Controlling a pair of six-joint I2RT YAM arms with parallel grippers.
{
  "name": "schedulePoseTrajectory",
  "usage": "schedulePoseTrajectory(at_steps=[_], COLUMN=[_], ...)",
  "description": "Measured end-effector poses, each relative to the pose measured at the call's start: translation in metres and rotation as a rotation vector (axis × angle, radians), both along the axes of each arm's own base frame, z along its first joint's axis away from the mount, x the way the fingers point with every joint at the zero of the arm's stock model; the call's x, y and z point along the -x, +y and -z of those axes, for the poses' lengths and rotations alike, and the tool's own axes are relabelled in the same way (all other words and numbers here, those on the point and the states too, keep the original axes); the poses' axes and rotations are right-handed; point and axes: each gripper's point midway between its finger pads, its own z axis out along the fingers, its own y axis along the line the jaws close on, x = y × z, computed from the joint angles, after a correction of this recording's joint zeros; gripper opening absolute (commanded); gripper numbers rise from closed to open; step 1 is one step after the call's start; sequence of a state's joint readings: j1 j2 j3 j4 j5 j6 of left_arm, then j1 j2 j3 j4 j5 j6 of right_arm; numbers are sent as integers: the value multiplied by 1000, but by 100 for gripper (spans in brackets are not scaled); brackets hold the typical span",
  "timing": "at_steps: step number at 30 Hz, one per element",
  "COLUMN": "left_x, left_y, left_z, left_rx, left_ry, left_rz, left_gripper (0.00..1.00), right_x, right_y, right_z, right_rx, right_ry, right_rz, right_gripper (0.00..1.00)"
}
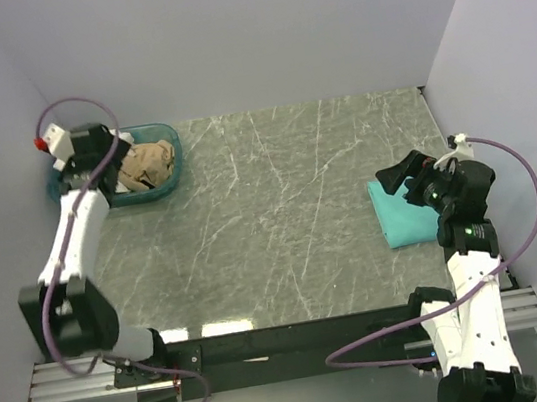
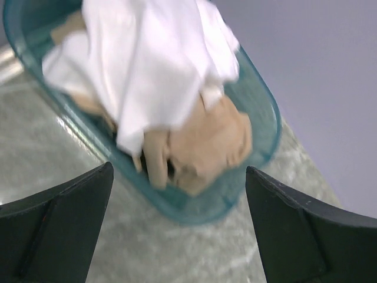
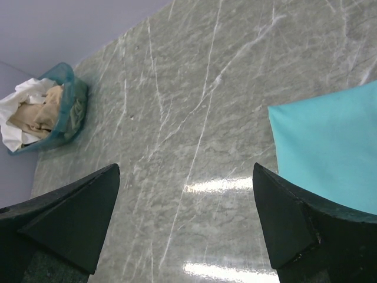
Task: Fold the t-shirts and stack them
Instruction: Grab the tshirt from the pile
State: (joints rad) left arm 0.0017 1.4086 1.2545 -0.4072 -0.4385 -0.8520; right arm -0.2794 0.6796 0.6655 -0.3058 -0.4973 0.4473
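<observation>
The left gripper (image 2: 178, 172), fingers apart, is hovering above the teal plastic basket (image 2: 194, 215) containing the crumpled white t-shirt (image 2: 153, 65); descending and pinching it seems next. The folded teal-green t-shirt (image 1: 408, 219) is lying far right of the basket, by the right gripper (image 3: 186, 170), likewise spread.

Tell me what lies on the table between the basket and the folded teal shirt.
Nothing: only bare marble table separates the basket and the teal shirt, clearest in the top external view.

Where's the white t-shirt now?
Top view, far-left corner: the white cloth t-shirt lies in the teal plastic basket over tan cloth, below the left gripper.
</observation>
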Motion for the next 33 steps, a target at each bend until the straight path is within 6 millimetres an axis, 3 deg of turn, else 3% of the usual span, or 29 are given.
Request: schedulePoseTrajectory(at_steps=[4,8,14,20,23,24,32,33], left_x=[-47,-78,-108,-129,-127,-126,-121,-121], left_y=[40,61,74,76,77,77,82,83], left_z=[11,21,25,41,56,61,65,65], left_rx=[-5,-27,-66,-99,-106,-109,-122,-123], left_ry=[54,98,122,170,218,234,264,263], left_rz=[-16,-3,66,122,132,134,115,111], left_gripper=[99,99,98,87,74,60,13,1], right_x=[-2,-4,-6,-8,-8,-9,-9,-9], right_y=[0,-1,-5,-9,-10,-10,-12,-13], right_z=[6,9,14,18,18,19,21,20], right_rx=[-7,-7,-4,3,5,5,9,9], right_ry=[23,34,52,67,69,70,77,77], right_rz=[-2,-2,16,35,40,42,54,54], right_gripper=[100,100,100,100,100,100,100,100])
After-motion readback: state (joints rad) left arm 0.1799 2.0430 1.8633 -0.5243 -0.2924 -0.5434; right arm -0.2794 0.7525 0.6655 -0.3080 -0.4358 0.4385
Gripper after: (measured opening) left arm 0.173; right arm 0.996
